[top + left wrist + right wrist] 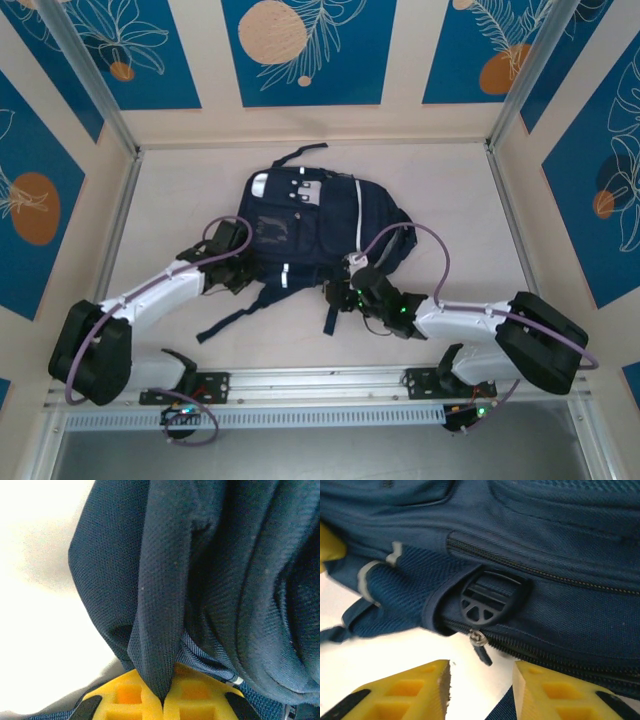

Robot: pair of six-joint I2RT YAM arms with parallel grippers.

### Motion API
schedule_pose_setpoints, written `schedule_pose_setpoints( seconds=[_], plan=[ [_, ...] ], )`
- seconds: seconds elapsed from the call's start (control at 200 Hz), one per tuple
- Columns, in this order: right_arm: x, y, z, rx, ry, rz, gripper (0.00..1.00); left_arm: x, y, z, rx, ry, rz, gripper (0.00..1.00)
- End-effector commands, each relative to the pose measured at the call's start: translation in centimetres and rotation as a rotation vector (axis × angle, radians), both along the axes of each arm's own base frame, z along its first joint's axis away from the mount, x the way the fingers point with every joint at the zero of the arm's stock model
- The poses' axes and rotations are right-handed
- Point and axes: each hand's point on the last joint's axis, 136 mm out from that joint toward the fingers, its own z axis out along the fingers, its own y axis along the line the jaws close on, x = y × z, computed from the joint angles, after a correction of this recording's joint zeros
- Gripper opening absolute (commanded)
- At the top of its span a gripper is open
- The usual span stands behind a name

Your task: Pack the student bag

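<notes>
The student bag (300,225) is a dark navy backpack with white stripes, lying flat mid-table with its straps toward me. My left gripper (243,272) sits at the bag's lower left corner. In the left wrist view its yellow fingers (163,700) are shut on a fold of the navy fabric (160,630). My right gripper (345,290) is at the bag's lower right edge. In the right wrist view it (482,672) stands open, with the small zipper pull (481,647) hanging just ahead of the gap below a black plastic buckle (485,597). Nothing lies between those fingers.
A shoulder strap (225,322) trails over the pale table (180,200) toward the near edge. An aluminium rail (320,380) carries both arm bases. Panel walls with metal posts (120,130) close off the left, back and right sides.
</notes>
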Motion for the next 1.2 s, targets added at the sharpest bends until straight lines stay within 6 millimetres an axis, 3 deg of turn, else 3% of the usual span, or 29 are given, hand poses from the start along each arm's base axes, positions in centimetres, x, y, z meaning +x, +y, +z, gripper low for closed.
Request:
schedule_pose_setpoints(
  seconds=[0.0,0.49,0.54,0.635,0.725,0.975,1.195],
  plan=[
    [0.4,-0.8,-1.8,-0.04,0.078,-0.104,0.41,0.4,-1.6,2.7,-0.048,-0.05,-0.009,0.0],
    [2.2,2.2,-3.2,-0.069,0.15,-0.087,0.5,0.1,-2.1,3.0,-0.044,-0.059,-0.027,0.0],
    [2.5,1.8,-3.4,-0.092,0.154,-0.107,0.45,0.1,-2.0,3.0,-0.041,-0.06,-0.025,0.0],
    [2.6,0.6,-3.8,-0.127,0.16,-0.15,0.22,0.1,-1.8,3.1,-0.027,-0.067,-0.022,0.0],
    [2.3,0.1,-4.2,-0.131,0.162,-0.151,0.13,0.2,-1.6,3.1,-0.017,-0.071,-0.018,0.0],
    [0.7,-1.6,-4.9,-0.111,0.119,-0.086,0.14,0.4,-0.9,3.3,0.021,-0.083,-0.018,0.0],
    [0.1,-1.0,-4.7,-0.091,0.069,0.029,0.01,0.6,-1.3,3.4,0.009,-0.088,-0.023,0.0]
  ],
)
